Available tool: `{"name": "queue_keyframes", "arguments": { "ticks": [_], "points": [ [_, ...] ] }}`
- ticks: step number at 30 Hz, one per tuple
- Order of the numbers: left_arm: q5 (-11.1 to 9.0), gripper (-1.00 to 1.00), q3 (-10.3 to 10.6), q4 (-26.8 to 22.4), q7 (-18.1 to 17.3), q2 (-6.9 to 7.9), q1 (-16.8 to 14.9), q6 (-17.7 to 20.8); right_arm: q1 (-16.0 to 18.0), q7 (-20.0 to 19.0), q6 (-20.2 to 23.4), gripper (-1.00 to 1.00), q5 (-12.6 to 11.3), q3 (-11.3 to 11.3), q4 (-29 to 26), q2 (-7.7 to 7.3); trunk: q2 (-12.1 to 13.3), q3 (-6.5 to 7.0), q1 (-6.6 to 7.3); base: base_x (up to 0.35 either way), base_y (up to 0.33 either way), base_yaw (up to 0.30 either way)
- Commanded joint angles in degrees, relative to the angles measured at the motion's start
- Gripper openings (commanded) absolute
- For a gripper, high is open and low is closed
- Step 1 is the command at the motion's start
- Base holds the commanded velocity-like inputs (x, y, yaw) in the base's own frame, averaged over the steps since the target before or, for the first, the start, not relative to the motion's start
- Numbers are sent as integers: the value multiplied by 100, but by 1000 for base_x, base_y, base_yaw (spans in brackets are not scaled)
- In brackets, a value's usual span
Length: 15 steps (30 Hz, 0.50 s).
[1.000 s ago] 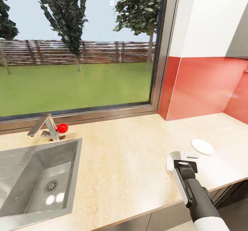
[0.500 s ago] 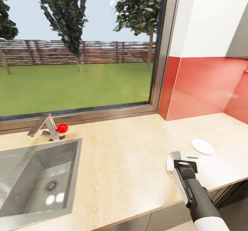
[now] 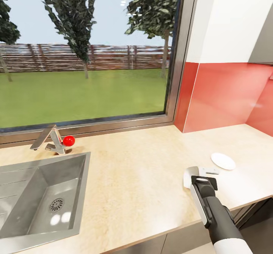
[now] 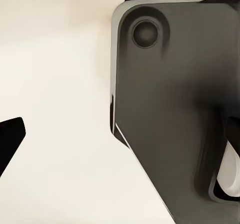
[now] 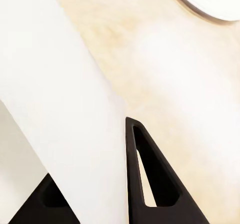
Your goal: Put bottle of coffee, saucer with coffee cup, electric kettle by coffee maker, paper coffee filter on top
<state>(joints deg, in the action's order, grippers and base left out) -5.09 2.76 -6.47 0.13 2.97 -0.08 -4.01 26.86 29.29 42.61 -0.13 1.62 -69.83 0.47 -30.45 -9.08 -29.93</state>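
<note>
Flanking the countertop (image 3: 144, 170): sink (image 3: 22, 193), saucer (image 3: 223, 160).

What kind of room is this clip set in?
Very likely a kitchen: a steel sink with a faucet is set into a beige countertop under a window, beside a red backsplash.

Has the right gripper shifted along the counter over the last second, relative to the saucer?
No. In the head view the right gripper sits at the same spot just short of the saucer on the countertop.
</note>
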Motion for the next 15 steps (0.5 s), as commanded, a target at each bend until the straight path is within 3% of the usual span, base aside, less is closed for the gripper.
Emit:
{"name": "queue_keyframes", "arguments": {
  "ticks": [1, 15],
  "points": [
    [-54, 100, 31, -3, 1, 2, -1, -12, 4, 15, 20, -100, -40, 5, -5, 4, 32, 8, 20, 0, 0, 0],
    [-54, 100, 31, -3, -1, 2, -1, -11, 4, 16, 20, -100, -40, -6, -13, 8, 593, 265, 327, 0, 0, 0]
  ]
}}
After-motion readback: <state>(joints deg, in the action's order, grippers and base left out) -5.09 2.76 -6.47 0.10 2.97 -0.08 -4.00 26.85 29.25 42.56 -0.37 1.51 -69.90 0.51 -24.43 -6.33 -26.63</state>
